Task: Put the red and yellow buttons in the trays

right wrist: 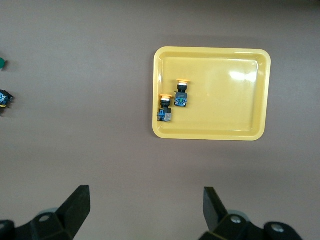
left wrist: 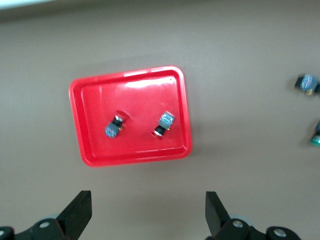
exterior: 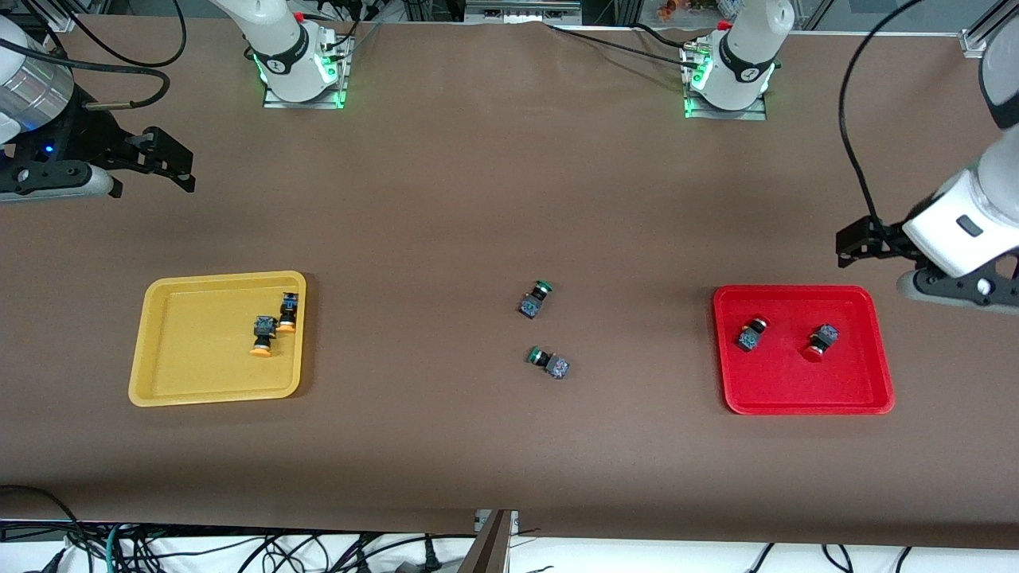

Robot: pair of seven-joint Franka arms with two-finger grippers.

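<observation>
Two orange-yellow-capped buttons (exterior: 264, 336) (exterior: 287, 312) lie side by side in the yellow tray (exterior: 199, 350). They also show in the right wrist view (right wrist: 165, 109) (right wrist: 181, 94). Two red-capped buttons (exterior: 752, 333) (exterior: 820, 342) lie apart in the red tray (exterior: 796, 390), and show in the left wrist view (left wrist: 114, 127) (left wrist: 164, 124). My left gripper (exterior: 858, 243) is open and empty, up over bare table just off the red tray's rim (left wrist: 131, 159). My right gripper (exterior: 159, 159) is open and empty over bare table, well off the yellow tray (right wrist: 225, 100).
Two green-capped switches (exterior: 536, 300) (exterior: 549, 362) lie on the brown table midway between the trays. The arms' bases (exterior: 298, 72) (exterior: 728, 79) stand along the table's edge farthest from the front camera.
</observation>
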